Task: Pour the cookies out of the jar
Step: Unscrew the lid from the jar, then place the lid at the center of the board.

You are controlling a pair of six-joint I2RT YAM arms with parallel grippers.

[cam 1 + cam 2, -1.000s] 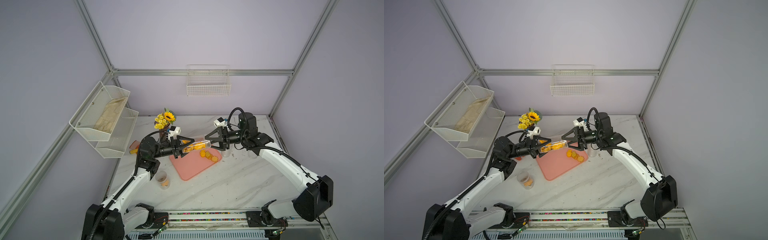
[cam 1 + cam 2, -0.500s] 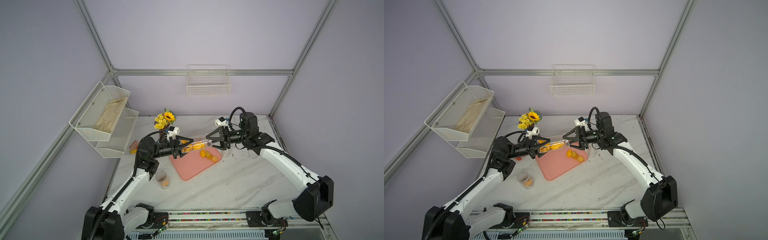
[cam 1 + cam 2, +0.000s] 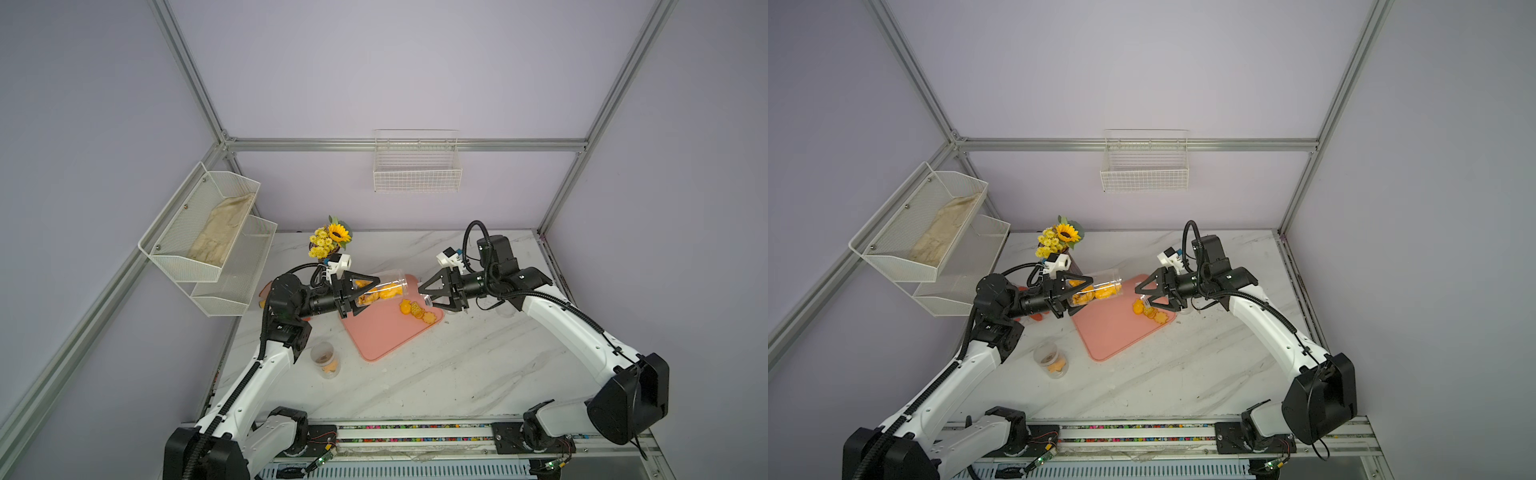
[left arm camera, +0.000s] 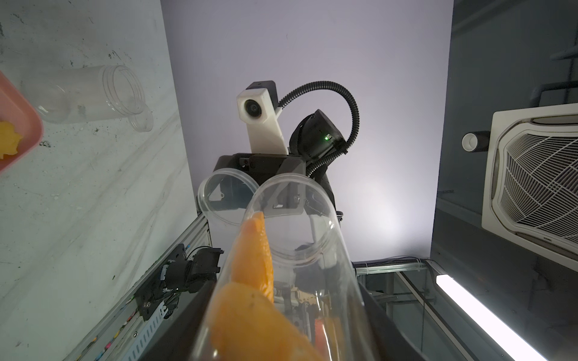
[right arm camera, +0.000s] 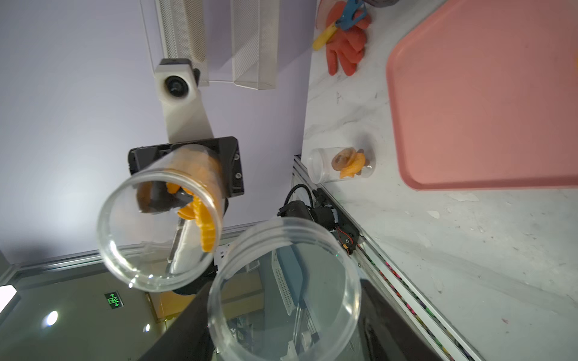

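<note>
Jar (image 3: 388,288) now off lid (image 5: 283,290), tight in left pincer (image 3: 366,293)

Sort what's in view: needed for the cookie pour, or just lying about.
Job: clear plastic jar, orange-yellow flat cookies, pink rectangular tray, clear round lid.
Lying about: yellow sunflower bouquet, small upright cookie jar, empty clear jar, orange rubber glove, white wire basket.

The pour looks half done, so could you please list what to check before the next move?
1. Lid off the jar: ok; the right gripper holds it away from the mouth.
2. Left gripper hold on the jar: ok, shut around it.
3. Jar mouth above the tray: ok in both top views.
4. Jar emptied: not ok; cookies are inside, a few on the tray.
5. Mouth tilted downward: cannot tell.
</note>
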